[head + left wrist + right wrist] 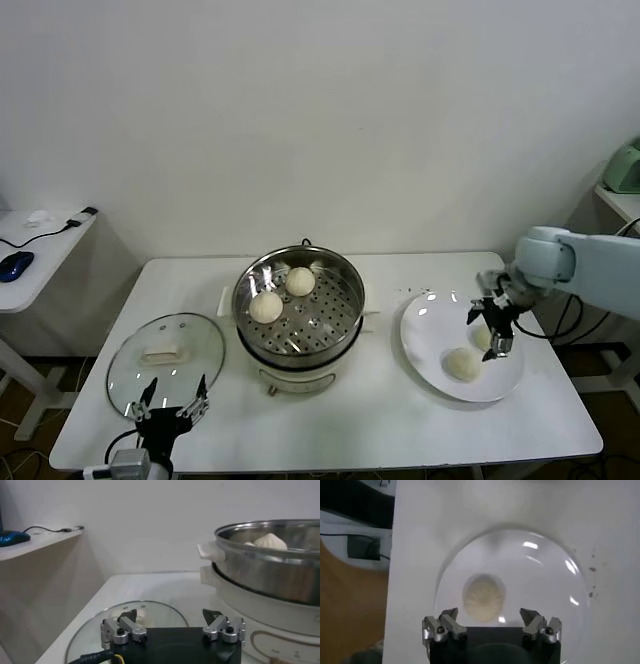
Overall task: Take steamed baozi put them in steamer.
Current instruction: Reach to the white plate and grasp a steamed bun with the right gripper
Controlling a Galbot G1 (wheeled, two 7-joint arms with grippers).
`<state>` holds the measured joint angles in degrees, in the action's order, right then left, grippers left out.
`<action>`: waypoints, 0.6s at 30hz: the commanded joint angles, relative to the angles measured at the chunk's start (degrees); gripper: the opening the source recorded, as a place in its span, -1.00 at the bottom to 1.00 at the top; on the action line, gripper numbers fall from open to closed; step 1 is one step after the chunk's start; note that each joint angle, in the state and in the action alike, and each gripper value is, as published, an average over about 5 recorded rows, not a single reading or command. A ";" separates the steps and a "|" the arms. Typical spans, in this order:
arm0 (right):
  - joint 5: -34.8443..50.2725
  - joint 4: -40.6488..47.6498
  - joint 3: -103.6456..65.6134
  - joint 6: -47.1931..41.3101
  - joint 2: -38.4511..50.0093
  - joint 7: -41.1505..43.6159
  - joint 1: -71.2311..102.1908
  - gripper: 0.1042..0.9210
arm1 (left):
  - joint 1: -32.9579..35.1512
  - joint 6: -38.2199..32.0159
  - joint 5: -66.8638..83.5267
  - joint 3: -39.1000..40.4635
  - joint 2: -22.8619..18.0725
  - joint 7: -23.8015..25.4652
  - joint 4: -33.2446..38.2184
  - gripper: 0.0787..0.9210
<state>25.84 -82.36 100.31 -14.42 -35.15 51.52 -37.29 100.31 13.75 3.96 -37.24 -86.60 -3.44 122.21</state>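
The steel steamer (pixel 345 283) stands mid-table with two cream-white baozi (pixel 266 306) (pixel 300 281) on its perforated tray. Two more baozi lie on the white plate (pixel 430 345) at the right: one (pixel 462 363) near the front, one (pixel 481 337) partly hidden behind my right gripper (pixel 490 325). That gripper is open and hovers just above the front baozi, which shows between its fingers in the right wrist view (pixel 484 596). My left gripper (pixel 170 398) is open and idle at the front left, over the glass lid (pixel 166 358).
The steamer's rim and white side handle (pixel 211 552) show in the left wrist view, with a baozi top (pixel 270 540) inside. A side desk (pixel 40 250) with a blue mouse stands at the far left. Cables hang past the table's right edge.
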 commanded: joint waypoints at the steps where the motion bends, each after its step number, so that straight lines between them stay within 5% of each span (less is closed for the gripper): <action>1: -4.87 3.14 -10.74 -1.85 1.76 -3.47 14.96 0.76 | 0.15 -0.07 -0.01 -0.10 0.22 -0.06 -0.60 0.77; 18: -5.58 8.18 -15.76 -2.82 -2.88 -5.37 20.72 0.76 | -0.63 0.36 0.19 -0.30 0.53 0.09 -1.23 0.77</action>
<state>21.18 -76.07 87.77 -16.73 -37.19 47.12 -20.87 99.76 14.07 4.03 -37.57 -86.15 -3.37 121.20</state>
